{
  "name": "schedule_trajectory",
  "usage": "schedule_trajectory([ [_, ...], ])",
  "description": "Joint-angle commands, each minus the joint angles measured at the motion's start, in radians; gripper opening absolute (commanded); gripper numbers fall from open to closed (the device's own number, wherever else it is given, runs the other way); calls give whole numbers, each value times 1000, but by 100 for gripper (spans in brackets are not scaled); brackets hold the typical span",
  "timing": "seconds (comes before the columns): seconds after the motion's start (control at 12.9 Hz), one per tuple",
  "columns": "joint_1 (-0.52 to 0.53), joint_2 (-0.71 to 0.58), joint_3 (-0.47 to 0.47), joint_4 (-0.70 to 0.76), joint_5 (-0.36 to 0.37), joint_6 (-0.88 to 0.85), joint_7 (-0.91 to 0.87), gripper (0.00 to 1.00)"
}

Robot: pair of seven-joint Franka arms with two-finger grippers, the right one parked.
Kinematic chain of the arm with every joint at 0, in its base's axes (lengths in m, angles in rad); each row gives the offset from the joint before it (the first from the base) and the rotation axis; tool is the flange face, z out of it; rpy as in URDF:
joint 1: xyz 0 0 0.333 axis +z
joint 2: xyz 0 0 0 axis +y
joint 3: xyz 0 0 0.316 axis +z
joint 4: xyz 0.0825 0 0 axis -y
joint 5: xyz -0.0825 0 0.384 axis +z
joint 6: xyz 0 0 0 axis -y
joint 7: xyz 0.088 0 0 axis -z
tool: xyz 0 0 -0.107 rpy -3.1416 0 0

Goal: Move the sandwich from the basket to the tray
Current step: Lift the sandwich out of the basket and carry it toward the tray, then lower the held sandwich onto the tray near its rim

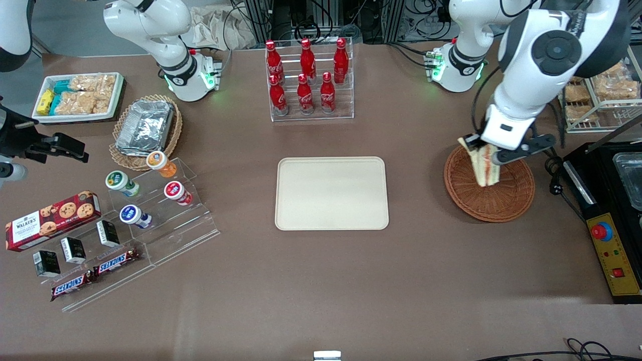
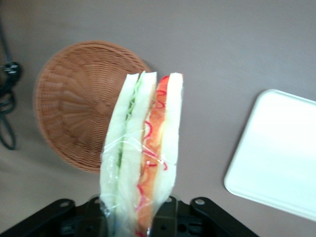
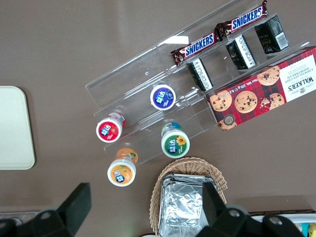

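Gripping the sandwich [image 1: 484,168] between its fingers, the end effector [image 1: 494,150] is hanging high above the wicker basket [image 1: 509,200]. The plastic-wrapped wedge (red and orange filling in one half, green in the other) is dangling clear of the basket's weave, over the part of it farther from the front camera. The cream tray [image 1: 331,193] is lying bare on the brown worktop [image 1: 426,281], well apart from the basket, toward the parked arm's end.

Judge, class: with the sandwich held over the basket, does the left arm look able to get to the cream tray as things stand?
Probably yes. The gripper is shut on the sandwich, lifted above the basket. Only bare table shows between the basket and the tray, and nothing lies on the tray.
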Motion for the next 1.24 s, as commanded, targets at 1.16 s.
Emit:
schedule_trajectory([
  [1.16, -73, 345, -280, 57, -7, 265, -76, 0],
])
